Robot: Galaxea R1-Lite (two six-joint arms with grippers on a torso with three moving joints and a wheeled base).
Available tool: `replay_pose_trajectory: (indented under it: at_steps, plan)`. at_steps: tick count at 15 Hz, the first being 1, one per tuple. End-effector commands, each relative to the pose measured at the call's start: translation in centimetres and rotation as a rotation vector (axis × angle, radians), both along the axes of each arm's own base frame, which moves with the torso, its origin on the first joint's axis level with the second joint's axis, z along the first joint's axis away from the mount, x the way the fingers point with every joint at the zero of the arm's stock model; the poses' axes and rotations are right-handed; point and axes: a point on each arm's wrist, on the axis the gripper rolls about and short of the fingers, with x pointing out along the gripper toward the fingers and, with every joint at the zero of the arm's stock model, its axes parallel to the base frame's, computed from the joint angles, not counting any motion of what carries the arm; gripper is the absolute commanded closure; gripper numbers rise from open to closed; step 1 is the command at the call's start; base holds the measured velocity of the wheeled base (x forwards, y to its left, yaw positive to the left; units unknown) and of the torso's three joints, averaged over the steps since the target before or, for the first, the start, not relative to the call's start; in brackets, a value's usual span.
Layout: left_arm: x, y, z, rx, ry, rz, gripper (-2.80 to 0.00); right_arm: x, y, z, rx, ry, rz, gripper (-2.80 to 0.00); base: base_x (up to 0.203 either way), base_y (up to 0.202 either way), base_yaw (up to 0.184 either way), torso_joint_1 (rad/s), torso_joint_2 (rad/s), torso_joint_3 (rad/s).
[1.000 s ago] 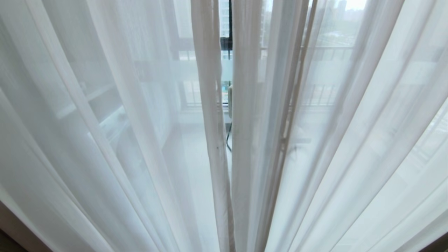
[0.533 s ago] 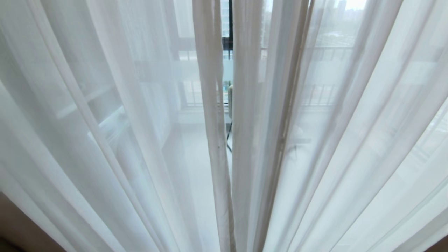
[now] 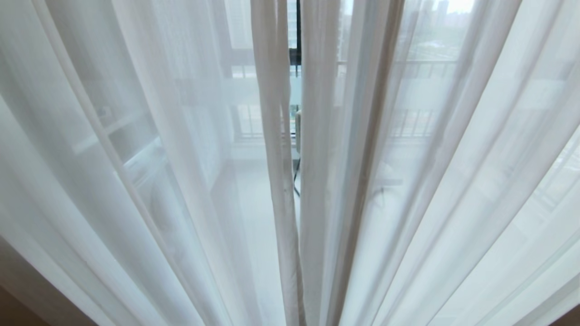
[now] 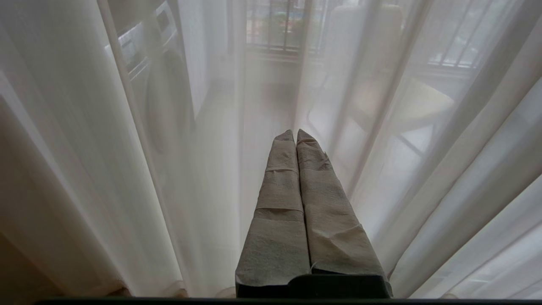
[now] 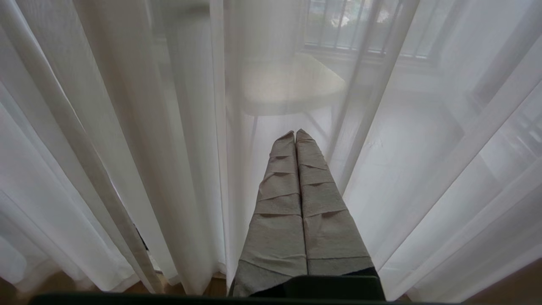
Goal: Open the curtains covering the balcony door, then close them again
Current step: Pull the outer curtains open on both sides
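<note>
The curtains point(image 3: 158, 181) hang shut as sheer white folds across the whole head view, and their two hemmed edges meet at the middle point(image 3: 281, 181). A thin gap there shows the balcony door's dark frame point(image 3: 298, 27) and a frosted band point(image 3: 294, 88). Neither gripper appears in the head view. In the left wrist view my left gripper point(image 4: 295, 132) is shut and empty, its cloth-wrapped fingers point(image 4: 279, 190) pointing at the sheer fabric point(image 4: 84, 148) close ahead. My right gripper point(image 5: 295, 132) is likewise shut on nothing, just short of the curtain folds point(image 5: 127, 127).
Behind the sheer, a washing machine point(image 4: 156, 84) stands to the left and a pale chair point(image 5: 292, 84) near the middle, with a balcony railing point(image 3: 426, 68) beyond. Brown floor point(image 3: 18, 308) shows at the curtain's lower left hem.
The left curtain's folds have shifted slightly, baring a little more brown floor in the lower left corner. The centre gap and right panel look the same.
</note>
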Motion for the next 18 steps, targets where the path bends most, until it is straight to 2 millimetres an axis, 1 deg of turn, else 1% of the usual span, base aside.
replay_pose_trajectory:
  at_steps: [1,18]
  plan:
    - [0.0,0.0,0.01,-0.001,-0.001,0.001,0.0,0.0,0.0,0.0,-0.001,0.0,0.001,0.0,0.0,0.0,0.0,0.0,0.0,0.0]
    - [0.0,0.0,0.0,0.002,-0.001,0.001,0.0,0.0,0.0,0.0,-0.001,0.0,0.001,0.0,0.0,0.0,0.0,0.0,0.0,0.0]
